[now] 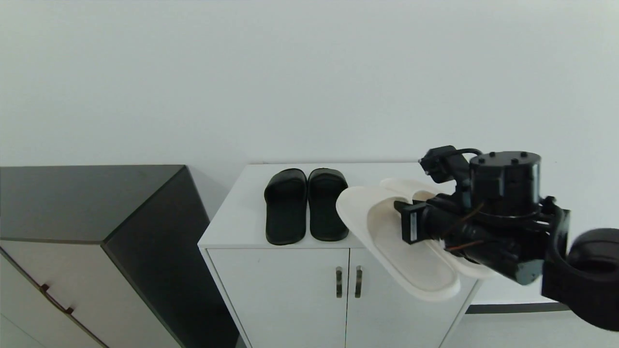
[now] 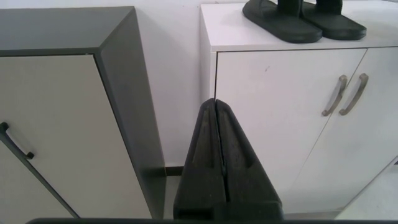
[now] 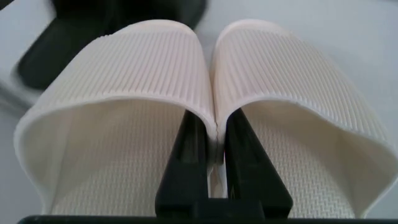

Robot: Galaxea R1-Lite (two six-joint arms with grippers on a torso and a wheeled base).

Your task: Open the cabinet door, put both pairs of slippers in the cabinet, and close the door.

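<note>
The left gripper (image 2: 216,107) has its fingers pressed flat together, while the right gripper (image 3: 214,134) pinches the adjoining inner edges of the white slippers (image 3: 143,68) between its fingers.

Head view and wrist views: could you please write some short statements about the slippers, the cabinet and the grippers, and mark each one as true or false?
1. The white cabinet is closed. True.
2. The black slippers lie inside the cabinet. False: they lie side by side on its top.
3. The right gripper holds the white slippers. True.
4. The left gripper holds a slipper. False: it is shut on nothing, in front of the cabinet.
</note>
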